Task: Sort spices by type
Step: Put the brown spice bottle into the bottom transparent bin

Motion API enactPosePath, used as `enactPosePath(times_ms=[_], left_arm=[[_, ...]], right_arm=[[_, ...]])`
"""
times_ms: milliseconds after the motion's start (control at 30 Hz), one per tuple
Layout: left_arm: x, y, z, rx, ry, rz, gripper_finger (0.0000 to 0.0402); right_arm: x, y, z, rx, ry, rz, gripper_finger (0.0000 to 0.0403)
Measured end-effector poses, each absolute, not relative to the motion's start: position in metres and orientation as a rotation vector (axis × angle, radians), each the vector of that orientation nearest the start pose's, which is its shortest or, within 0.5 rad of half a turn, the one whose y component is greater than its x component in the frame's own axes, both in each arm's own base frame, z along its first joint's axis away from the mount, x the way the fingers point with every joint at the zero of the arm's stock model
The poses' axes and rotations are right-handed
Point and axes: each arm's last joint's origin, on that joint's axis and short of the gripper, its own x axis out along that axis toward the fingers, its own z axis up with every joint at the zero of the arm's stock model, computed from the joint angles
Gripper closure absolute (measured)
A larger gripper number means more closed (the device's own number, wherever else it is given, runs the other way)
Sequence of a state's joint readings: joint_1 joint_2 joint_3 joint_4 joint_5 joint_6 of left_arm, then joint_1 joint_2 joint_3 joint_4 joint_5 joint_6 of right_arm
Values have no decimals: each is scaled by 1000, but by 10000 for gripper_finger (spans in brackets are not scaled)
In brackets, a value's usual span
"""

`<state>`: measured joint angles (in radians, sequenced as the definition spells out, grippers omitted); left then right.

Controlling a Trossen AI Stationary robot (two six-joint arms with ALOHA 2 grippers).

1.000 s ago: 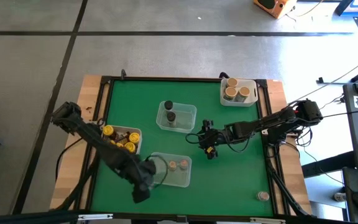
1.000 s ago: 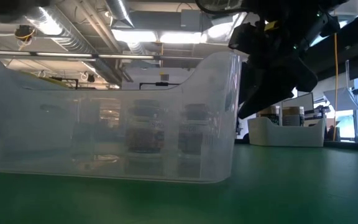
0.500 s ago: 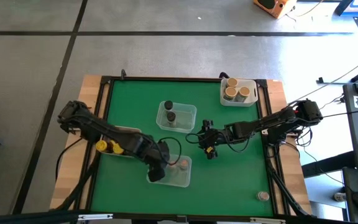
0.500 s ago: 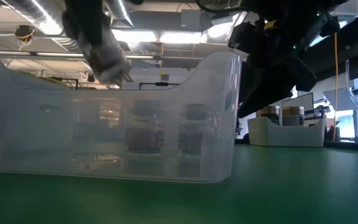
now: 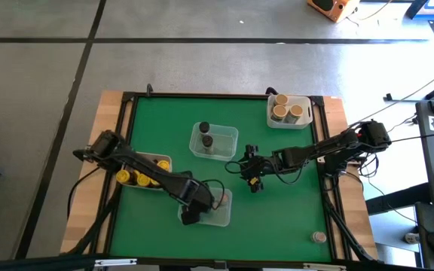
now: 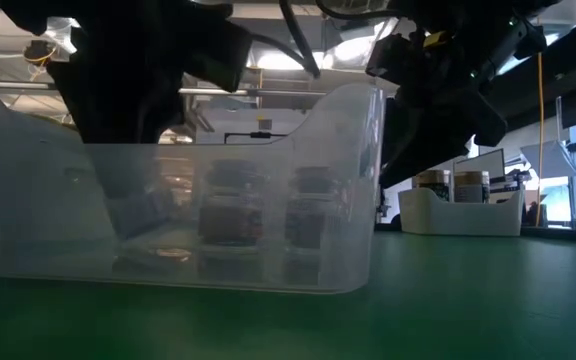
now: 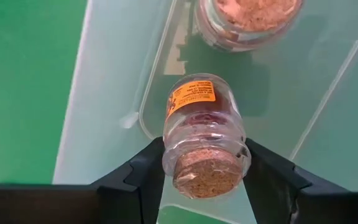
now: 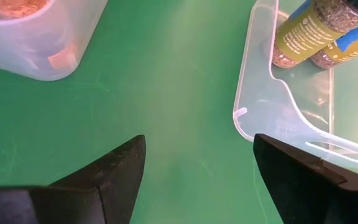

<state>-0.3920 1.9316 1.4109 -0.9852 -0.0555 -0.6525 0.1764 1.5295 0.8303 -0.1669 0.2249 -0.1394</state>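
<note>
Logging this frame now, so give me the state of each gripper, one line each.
Left gripper: shut on a cork-lidded spice jar, over the clear tub.
Right gripper: open, empty, above the green mat.

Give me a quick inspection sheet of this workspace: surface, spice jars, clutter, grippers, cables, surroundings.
Surface: green mat in a dark frame on a wood table.
Spices: yellow-lid jars in the left tub; black-lid jars in the middle tub; tan-lid jars in the far right tub; pinkish jars in the near tub; one stray jar at the near right corner.
Clutter: nothing seen.
Grippers: left gripper over the near tub, shut on a cork-topped jar; right gripper open and empty, over bare mat mid-table.
Cables: thin cable loops along both arms.
Surroundings: grey floor; orange object at the far edge.
</note>
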Motion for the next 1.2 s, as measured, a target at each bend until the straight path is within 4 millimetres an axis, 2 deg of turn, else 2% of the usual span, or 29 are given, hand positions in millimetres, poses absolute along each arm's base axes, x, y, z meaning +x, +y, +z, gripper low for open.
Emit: enactPosePath(times_ms=[267, 400, 533, 633, 733, 900, 1033, 1200], left_arm=[[337, -134, 182, -198, 1483, 227, 172], [339, -133, 187, -197, 1479, 223, 164], [338, -137, 201, -152, 1483, 184, 165], [325, -148, 218, -31, 1426, 140, 165], [306, -153, 239, 92, 1316, 186, 165], [278, -141, 266, 154, 1068, 297, 165], [255, -125, 269, 156, 910, 323, 165], [229, -106, 260, 161, 675, 311, 165]], right_arm=[[294, 46, 183, -303, 850, 14, 104], [294, 46, 183, -303, 850, 14, 104], [294, 46, 182, -304, 851, 14, 104], [294, 46, 182, -304, 852, 14, 104], [294, 46, 182, -304, 854, 14, 104], [294, 46, 183, -302, 850, 14, 104], [295, 46, 183, -295, 838, 11, 104], [297, 47, 185, -242, 808, -4, 104]])
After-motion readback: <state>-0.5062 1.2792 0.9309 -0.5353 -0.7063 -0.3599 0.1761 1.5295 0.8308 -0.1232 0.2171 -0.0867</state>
